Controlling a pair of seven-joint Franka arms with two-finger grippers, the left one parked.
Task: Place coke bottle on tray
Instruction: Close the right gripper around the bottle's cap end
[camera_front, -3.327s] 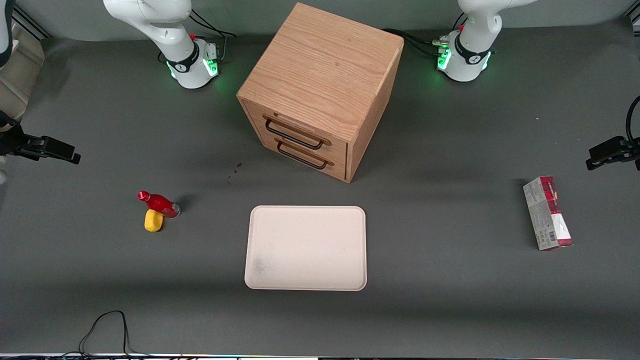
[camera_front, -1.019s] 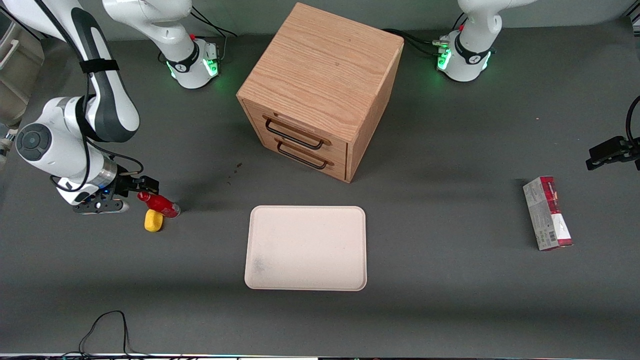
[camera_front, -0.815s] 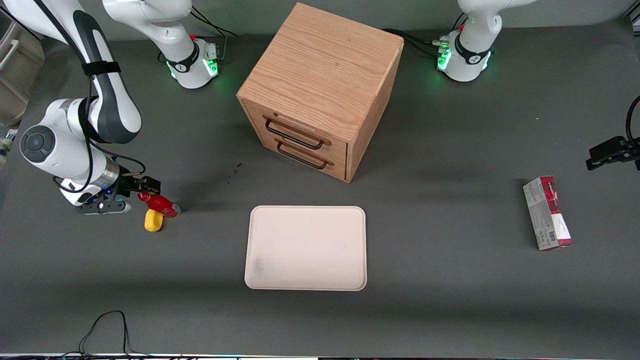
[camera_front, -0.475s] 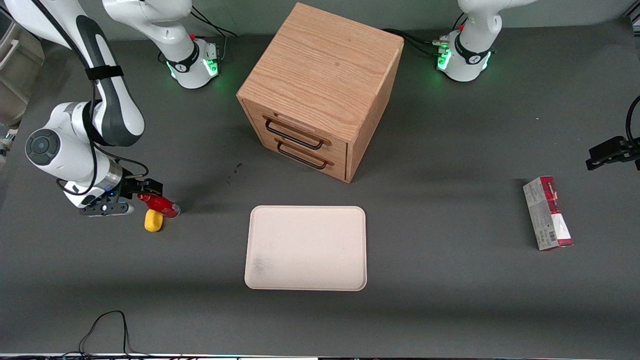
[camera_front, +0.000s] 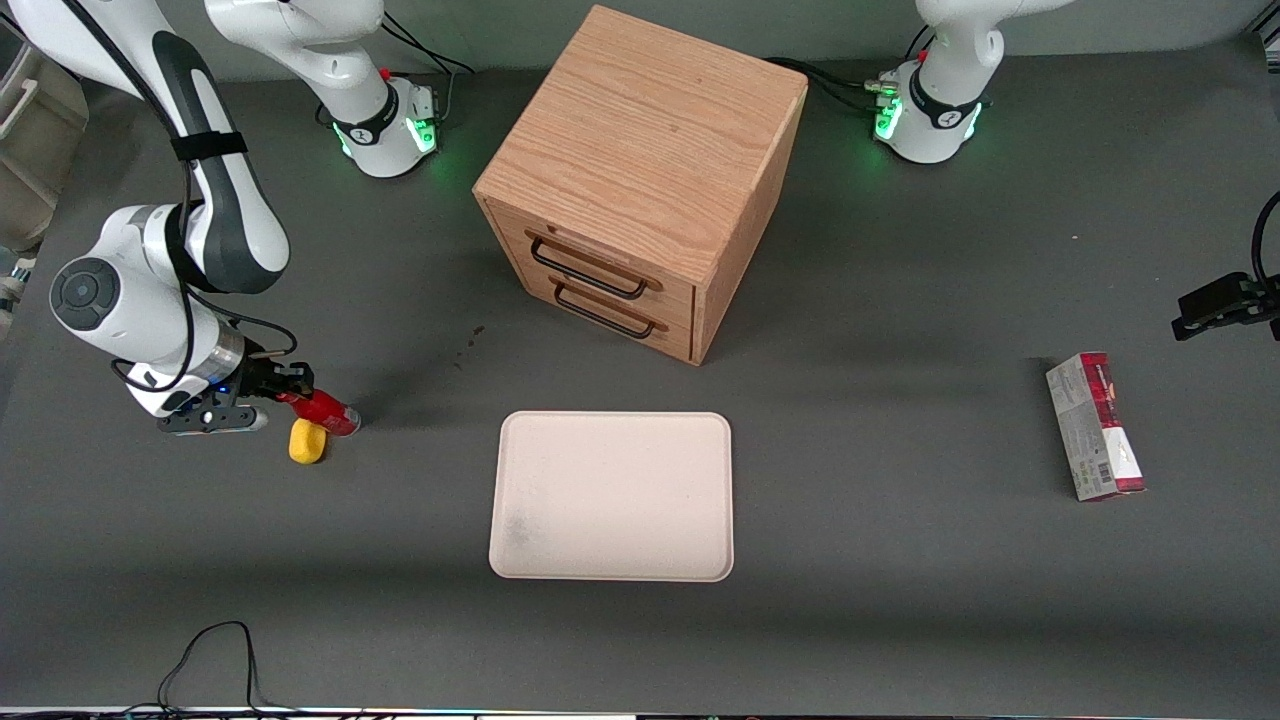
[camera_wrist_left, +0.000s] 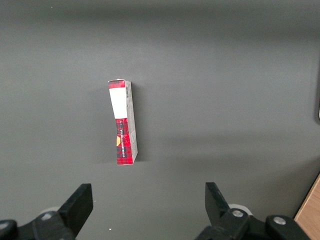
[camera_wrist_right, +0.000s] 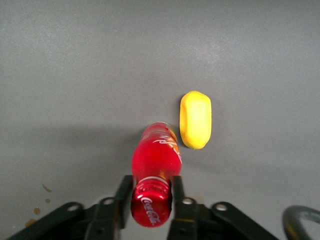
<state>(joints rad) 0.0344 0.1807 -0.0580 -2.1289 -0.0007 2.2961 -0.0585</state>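
Two black fingers of the right arm's gripper (camera_front: 287, 383) are closing around the top of the coke bottle (camera_front: 322, 411), at its red cap, as the right wrist view shows (gripper (camera_wrist_right: 151, 192), coke bottle (camera_wrist_right: 155, 167)). The bottle is glossy red plastic, rounded, and stands upright on the table (camera_front: 900, 600) toward the working arm's end. A smooth yellow rounded lump (camera_front: 307, 441) lies just beside it, nearer the front camera; in the wrist view a narrow gap separates the lump (camera_wrist_right: 195, 119) from the bottle. The tray (camera_front: 612, 496), matte pale cream with rounded corners and a low rim, holds nothing and lies well apart from the bottle, nearer the camera than the oak-grained wooden drawer cabinet (camera_front: 640, 180), whose two drawers carry dark wire handles and appear closed. A red-and-grey carton (camera_front: 1094, 426) lies flat toward the parked arm's end. The table surface is uniform dark grey, slightly fibrous matting.
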